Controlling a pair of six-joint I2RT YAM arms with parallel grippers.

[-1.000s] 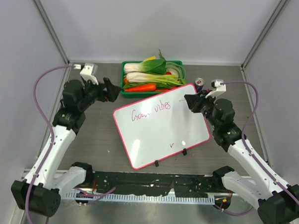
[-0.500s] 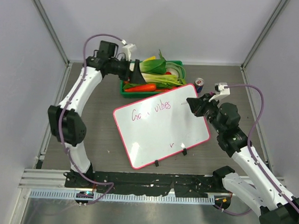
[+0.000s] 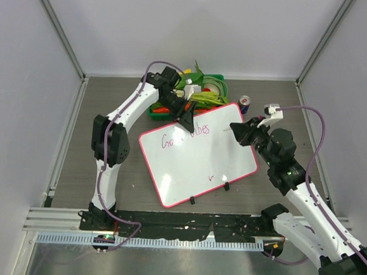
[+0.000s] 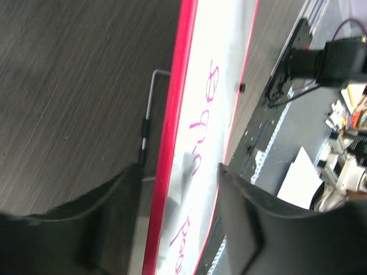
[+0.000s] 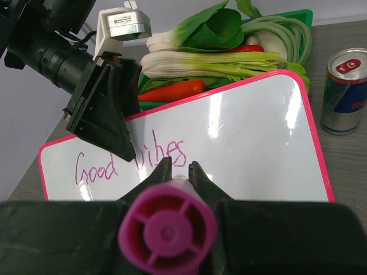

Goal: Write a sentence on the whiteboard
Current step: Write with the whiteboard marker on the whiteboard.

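The whiteboard lies tilted in the middle of the table, pink-red frame, two black clips at its near edge. The sentence so reads "Good vibes" in magenta near the top edge; it also shows in the right wrist view and the left wrist view. My left gripper is open, its jaws on either side of the board's top frame, hiding part of the words. My right gripper is shut on a magenta marker and hovers over the board just right of "vibes".
A green tray of vegetables stands right behind the board, under the left arm. A drink can stands off the board's far right corner. A small purple tick marks the board's lower part. A thin metal wire lies beside the frame.
The left arm has swung from the far left, over the vegetable tray, down to the board's top edge. The right gripper with the marker has barely moved.
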